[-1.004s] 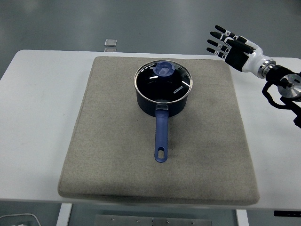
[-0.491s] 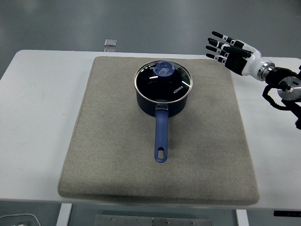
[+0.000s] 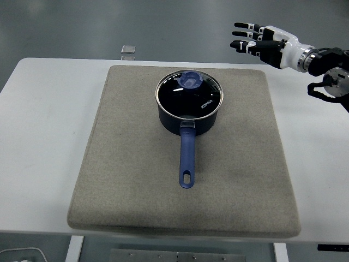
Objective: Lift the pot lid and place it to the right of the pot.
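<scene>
Right hand (image 3: 262, 42) was spread wide, empty, raised for approach; lid (image 3: 189, 94) sat on pot (image 3: 188, 120), well down-left of it.

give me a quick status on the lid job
Right robot hand open, high over the table's far right, holding nothing. Left arm out of view. Lid on the pot, knob untouched. Nothing on the mat right of pot.

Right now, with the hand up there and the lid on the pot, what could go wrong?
The right hand is open, high and well off to the right of the lid, so a hurried reach could clip the rim and shift the pot. The knob is small; a loose grip might drop the glass lid. The mat right of the pot is bare, but setting down near its edge risks tipping.
</scene>
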